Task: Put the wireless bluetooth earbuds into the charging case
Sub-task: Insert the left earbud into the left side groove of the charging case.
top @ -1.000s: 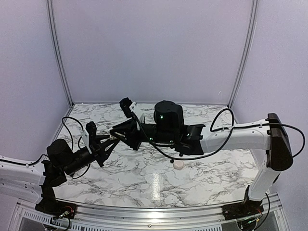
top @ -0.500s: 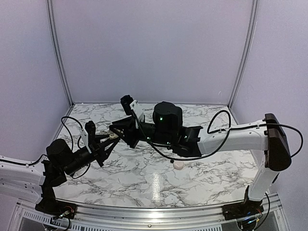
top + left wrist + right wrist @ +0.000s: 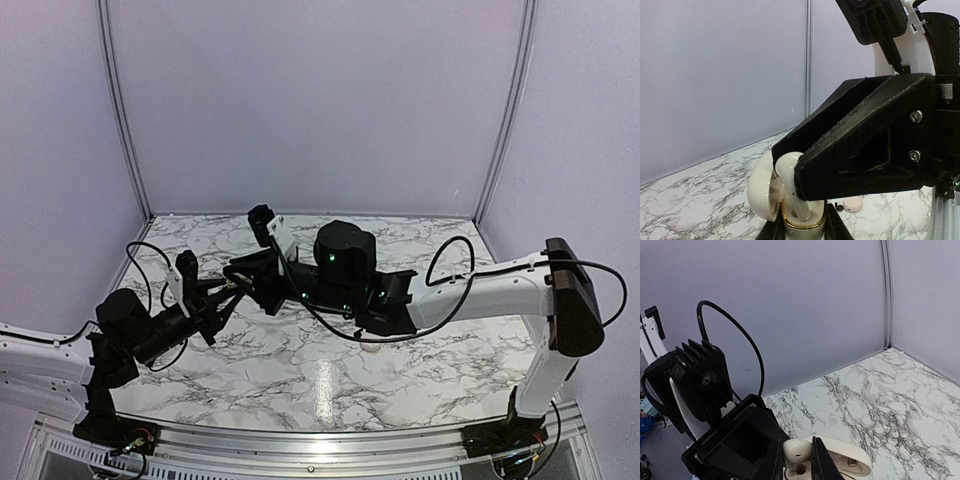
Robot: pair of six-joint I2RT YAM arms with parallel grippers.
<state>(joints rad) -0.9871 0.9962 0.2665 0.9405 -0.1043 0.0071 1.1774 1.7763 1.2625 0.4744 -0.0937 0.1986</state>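
My left gripper [image 3: 802, 231] is shut on a cream charging case [image 3: 801, 224] with a gold rim, held upright above the table with its lid [image 3: 761, 192] swung open to the left. My right gripper [image 3: 796, 460] is shut on a white earbud [image 3: 798, 452], pinched between its two black fingers [image 3: 818, 460]. In the left wrist view the earbud [image 3: 788, 172] has its stem down inside the case's opening. In the top view the two grippers meet at the left centre, left gripper [image 3: 228, 297] under right gripper [image 3: 246, 277].
A small pinkish round case [image 3: 852, 204] and a tiny black earbud [image 3: 838, 206] lie on the marble table [image 3: 300, 370] to the right of the held case. Purple walls enclose the table on three sides.
The right arm has barely moved and keeps its gripper with the white earbud over and in the case held by the left gripper. The left arm has barely moved.
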